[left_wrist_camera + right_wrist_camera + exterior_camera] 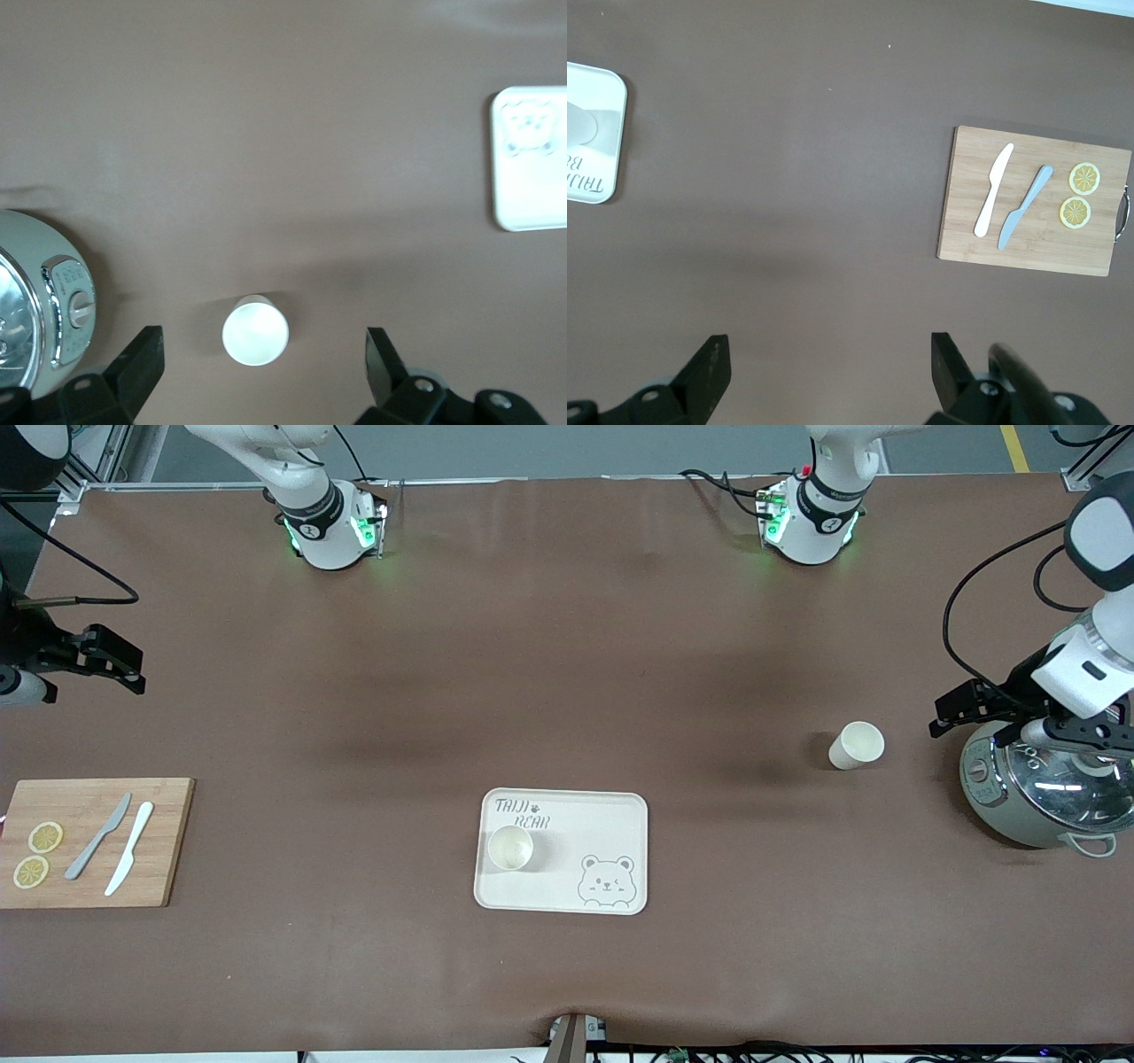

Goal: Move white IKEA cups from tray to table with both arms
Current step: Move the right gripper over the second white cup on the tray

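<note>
You are looking at one white cup (857, 745) standing upright on the brown surface (567, 646), toward the left arm's end, beside a rice cooker (1041, 793). Your left gripper (263, 354) is hanging over that cup with its jaws spread wide, gripping nothing. The other cup (510, 848) is sitting on the tray (611, 824). Your right gripper (830, 359) is waiting above bare mat near the cutting board (89, 841), jaws wide too.

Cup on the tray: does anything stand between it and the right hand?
Nothing visible does. The cup stands alone on the tray, and only bare table lies between it and the open right hand.
</note>
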Tool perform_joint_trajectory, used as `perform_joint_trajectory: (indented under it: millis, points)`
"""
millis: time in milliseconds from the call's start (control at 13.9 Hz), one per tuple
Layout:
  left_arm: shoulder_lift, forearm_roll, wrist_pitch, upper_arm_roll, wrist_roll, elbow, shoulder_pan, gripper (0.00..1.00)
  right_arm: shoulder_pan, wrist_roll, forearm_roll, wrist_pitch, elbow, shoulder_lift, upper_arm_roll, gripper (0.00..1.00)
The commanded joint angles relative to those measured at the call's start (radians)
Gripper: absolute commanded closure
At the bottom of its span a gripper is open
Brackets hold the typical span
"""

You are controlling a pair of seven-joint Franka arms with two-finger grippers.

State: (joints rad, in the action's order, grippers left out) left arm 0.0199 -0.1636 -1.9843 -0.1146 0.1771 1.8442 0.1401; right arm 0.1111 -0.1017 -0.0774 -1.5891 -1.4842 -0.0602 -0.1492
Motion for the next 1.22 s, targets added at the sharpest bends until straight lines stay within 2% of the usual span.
perform_joint_trajectory:
  millis: [0,288,432,648,792,936,1152]
  points:
    - [0.051,0.076,0.100,-0.004,-0.108,-0.139,-0.062,0.00,-0.017,0.115,0.037,0.004,0.013,0.003,-0.009,0.00]
    - [0.083,0.101,0.224,0.003,-0.209,-0.290,-0.117,0.00,-0.103,0.337,0.122,-0.002,0.013,0.000,-0.007,0.00]
    - [0.083,0.098,0.272,0.004,-0.222,-0.341,-0.128,0.00,-0.148,0.405,0.157,-0.054,0.013,-0.003,-0.007,0.00]
    - [0.077,0.098,0.344,0.004,-0.228,-0.405,-0.126,0.00,-0.250,0.434,0.137,-0.069,0.015,-0.071,-0.006,0.00]
    - [0.068,0.098,0.380,0.003,-0.226,-0.431,-0.125,0.00,-0.321,0.535,0.096,-0.113,0.045,-0.130,-0.006,0.00]
    - [0.043,0.093,0.403,0.001,-0.228,-0.433,-0.125,0.00,-0.378,0.626,0.050,-0.117,0.100,-0.194,-0.004,0.00]
    - [0.015,0.090,0.404,-0.002,-0.260,-0.430,-0.129,0.00,-0.421,0.761,0.050,-0.198,0.133,-0.253,-0.004,0.00]
